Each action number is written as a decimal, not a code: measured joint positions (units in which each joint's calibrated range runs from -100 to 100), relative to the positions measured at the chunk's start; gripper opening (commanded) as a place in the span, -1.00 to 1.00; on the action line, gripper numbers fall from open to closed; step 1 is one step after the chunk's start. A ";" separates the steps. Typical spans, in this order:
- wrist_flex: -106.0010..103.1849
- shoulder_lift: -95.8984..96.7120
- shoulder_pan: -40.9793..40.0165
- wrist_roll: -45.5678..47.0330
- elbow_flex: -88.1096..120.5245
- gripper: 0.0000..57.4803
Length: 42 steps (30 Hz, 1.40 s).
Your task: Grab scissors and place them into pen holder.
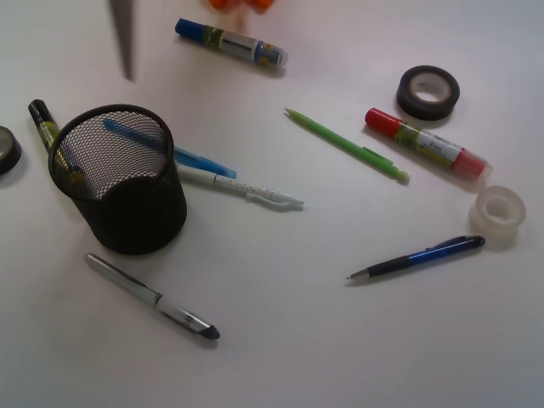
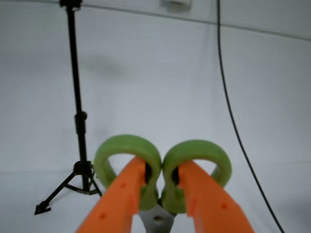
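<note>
Scissors [image 2: 163, 174] are pinched between my gripper's [image 2: 163, 201] two orange fingers [image 2: 121, 194], which press in on the green loops from either side near the pivot. In the front view only the grey blade tip [image 1: 124, 38] shows, hanging down at 11 o'clock in the frame, well above the table [image 1: 340, 340] and up and a little left of the holder [image 1: 119, 178]. The holder stands at 9 o'clock, tilted-looking from this angle, mouth open, with a blue pen [image 1: 170, 151] lying on the table behind it.

My worry is the drop. The blades are not yet over the mouth, so releasing now would send them onto the table beside the rim. The blue pen only shows through the mesh and can't deflect the tip. The grip sits on rounded plastic loops, so I judge the scissors could swivel as I travel, and a swinging blade could knock the light mesh cup over.

Arm pose: raised high, out of the front view. The wrist camera looks out nearly level, toward a tripod [image 2: 77, 121] and a cable [image 2: 233, 121].
</note>
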 measured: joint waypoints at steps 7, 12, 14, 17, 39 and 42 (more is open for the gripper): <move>5.87 -2.35 7.33 -0.49 7.19 -0.99; 4.49 -7.58 7.10 -0.49 20.31 -0.99; 0.86 -7.93 7.62 -0.73 23.81 -0.99; -2.51 -8.10 6.29 -2.69 28.57 -0.99; -21.43 0.35 3.70 -3.57 36.48 0.13; -21.43 0.35 3.85 -3.08 36.48 0.13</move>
